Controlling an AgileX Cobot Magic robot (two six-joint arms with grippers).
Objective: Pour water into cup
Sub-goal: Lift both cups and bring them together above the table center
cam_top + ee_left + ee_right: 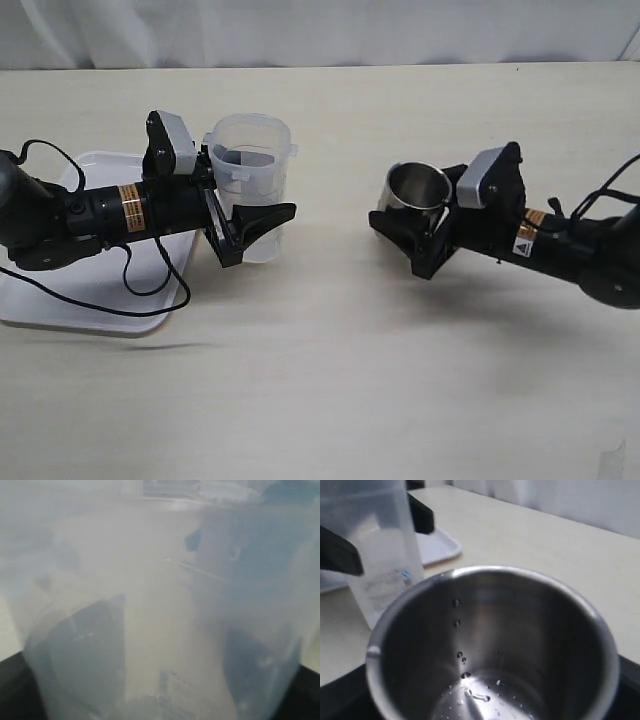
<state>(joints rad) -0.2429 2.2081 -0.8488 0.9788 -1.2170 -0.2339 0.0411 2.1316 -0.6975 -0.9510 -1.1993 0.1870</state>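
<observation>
We are at the grasp stage, with pouring not yet begun. Our left end effector [262, 202] grips the beaker [250, 150] beside the tray [100, 165]. Our right end effector [412, 203] clasps the cup [418, 185], well apart across the counter [320, 350]. Only droplets [470, 692] show inside it, and we cannot make out the water. Next, we judge, comes bringing the spout over the rim and tilting gently.
</observation>
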